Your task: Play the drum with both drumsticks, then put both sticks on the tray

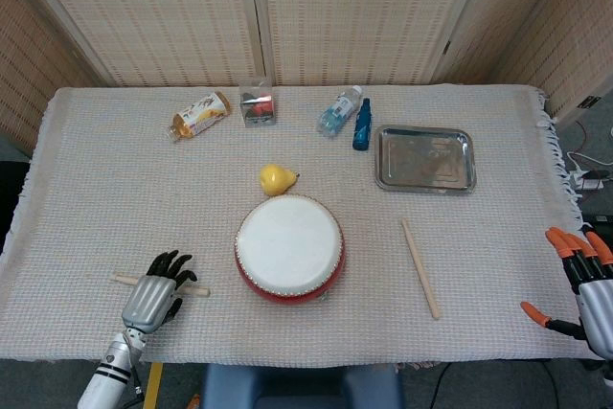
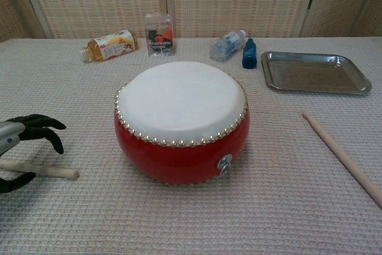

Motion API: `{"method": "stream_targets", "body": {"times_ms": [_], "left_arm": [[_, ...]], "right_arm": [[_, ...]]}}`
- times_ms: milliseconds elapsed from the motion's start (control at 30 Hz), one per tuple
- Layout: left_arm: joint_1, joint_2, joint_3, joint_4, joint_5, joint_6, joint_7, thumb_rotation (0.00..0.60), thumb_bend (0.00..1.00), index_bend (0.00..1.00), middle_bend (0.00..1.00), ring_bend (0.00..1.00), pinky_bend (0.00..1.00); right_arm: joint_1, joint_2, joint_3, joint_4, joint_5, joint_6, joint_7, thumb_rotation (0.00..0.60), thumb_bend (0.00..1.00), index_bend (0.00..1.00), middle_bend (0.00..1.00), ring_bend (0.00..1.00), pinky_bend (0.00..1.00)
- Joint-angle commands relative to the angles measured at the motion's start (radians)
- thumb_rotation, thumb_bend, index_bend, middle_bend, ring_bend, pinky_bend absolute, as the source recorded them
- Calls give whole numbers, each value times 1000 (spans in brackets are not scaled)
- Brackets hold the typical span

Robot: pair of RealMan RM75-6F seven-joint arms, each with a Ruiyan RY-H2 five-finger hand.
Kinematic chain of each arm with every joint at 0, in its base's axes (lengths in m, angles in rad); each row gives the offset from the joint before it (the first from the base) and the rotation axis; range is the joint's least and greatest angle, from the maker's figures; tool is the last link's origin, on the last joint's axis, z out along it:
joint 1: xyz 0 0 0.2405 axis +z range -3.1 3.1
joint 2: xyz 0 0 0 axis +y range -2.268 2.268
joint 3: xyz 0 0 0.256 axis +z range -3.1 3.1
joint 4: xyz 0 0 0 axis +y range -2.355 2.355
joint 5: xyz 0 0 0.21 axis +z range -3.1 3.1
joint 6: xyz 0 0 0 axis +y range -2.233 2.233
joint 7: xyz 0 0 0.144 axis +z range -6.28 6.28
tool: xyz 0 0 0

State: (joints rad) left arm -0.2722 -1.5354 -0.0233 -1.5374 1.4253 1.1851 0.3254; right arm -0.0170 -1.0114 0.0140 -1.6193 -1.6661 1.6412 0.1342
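Cloth-covered counter [image 1: 96, 170] before woven screens [image 1: 354, 7]. Left hand [image 1: 153, 296] spread over near-edge drumstick [image 1: 196, 290]; right hand [image 1: 586, 284] spread beyond right edge.

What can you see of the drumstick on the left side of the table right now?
The left drumstick is a plain, pale wooden rod lying flat on the woven cloth, left of the red drum and apart from it. Its rounded end points toward the drum. The left hand hovers over its middle with fingers spread, not yet closed on it.
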Motion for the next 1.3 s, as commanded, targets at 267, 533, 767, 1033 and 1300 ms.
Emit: {"method": "stream_targets", "body": {"times_ms": [267, 533, 767, 1033, 1300], "left_arm": [[-30, -106, -34, 4, -119, -25, 127, 600, 354, 429, 107, 19, 69], [-27, -123, -29, 21, -146, -11, 133, 600, 352, 464, 110, 20, 70], [-26, -113, -20, 28, -148, -8, 101, 600, 339, 500, 127, 20, 70], [-31, -120, -27, 45, -152, 0, 88, 600, 336, 491, 128, 20, 70], [-39, -126, -31, 58, -158, -17, 24, 600, 348, 576, 176, 51, 85]], "right_arm": [[-1, 4, 0, -2, 4, 2, 1, 502, 142, 2, 74, 0, 24], [-2, 8, 0, -4, 5, 1, 1, 502, 142, 2, 74, 0, 24], [1, 11, 0, -9, 5, -3, -4, 501, 142, 2, 74, 0, 24], [2, 12, 0, -12, 9, -8, -9, 503, 142, 2, 75, 0, 24], [3, 11, 0, -16, 12, -12, -13, 502, 142, 2, 74, 0, 24]]}}
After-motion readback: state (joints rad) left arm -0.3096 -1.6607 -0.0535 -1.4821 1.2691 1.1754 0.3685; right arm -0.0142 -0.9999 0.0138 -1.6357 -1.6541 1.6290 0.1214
